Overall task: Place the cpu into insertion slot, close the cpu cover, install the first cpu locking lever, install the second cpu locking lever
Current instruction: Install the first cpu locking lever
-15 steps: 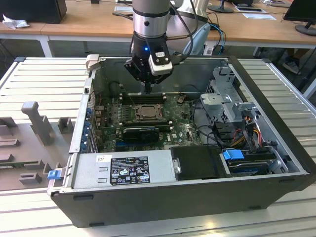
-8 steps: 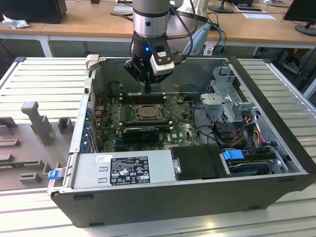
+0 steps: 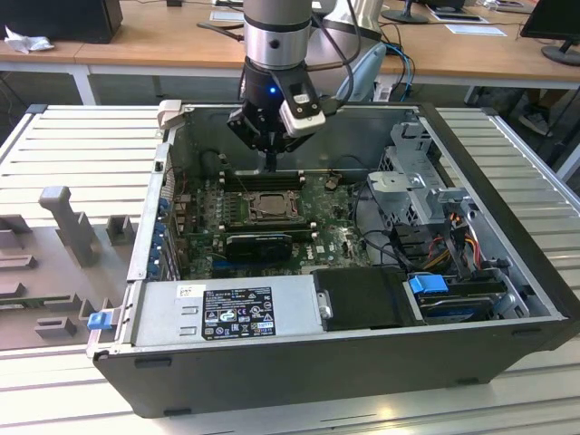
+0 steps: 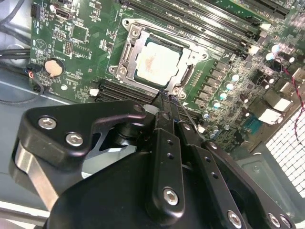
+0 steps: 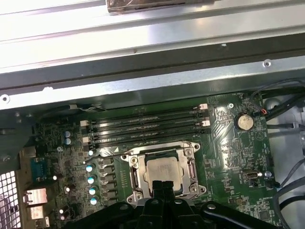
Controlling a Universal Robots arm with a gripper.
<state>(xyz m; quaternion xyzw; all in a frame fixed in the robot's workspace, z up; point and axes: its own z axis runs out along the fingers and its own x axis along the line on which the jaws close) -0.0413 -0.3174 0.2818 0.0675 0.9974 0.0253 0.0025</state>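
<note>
- Wooden desks (image 3: 163, 41) line the back of the exterior view. In front of them an open case (image 3: 272, 362) lies on its side on a ribbed desk (image 3: 82, 145), so the board (image 3: 340, 240) faces up and the arm can reach it from above.
- In the same view the claw (image 3: 270, 165) hangs point-down inside the case, just above the far edge of the socket (image 3: 288, 210). The cpu (image 3: 270, 207) lies flat in the socket.
- In the second wrist view the claw (image 4: 165, 99) has its fingers pressed together, with nothing seen between them. The tip stands at a corner of the socket. That narrow stance looks better suited to pushing than to gripping.
- Here the cpu (image 4: 157, 62) sits squarely in the socket, its pale top showing through the open centre of the cover (image 4: 125, 57). The cover lies flat around it, which reads as closed.
- In the first wrist view the claw (image 5: 162, 183) stands over one edge of the socket; I cannot tell whether it touches.
- The cpu (image 5: 162, 171) and the cover (image 5: 190, 167) lie just beside the memory slots (image 5: 147, 126).
- A thin rod (image 5: 102, 155) runs out from a corner of the socket alongside the slots. It may be a locking lever left unlatched, but that is not certain.
</note>
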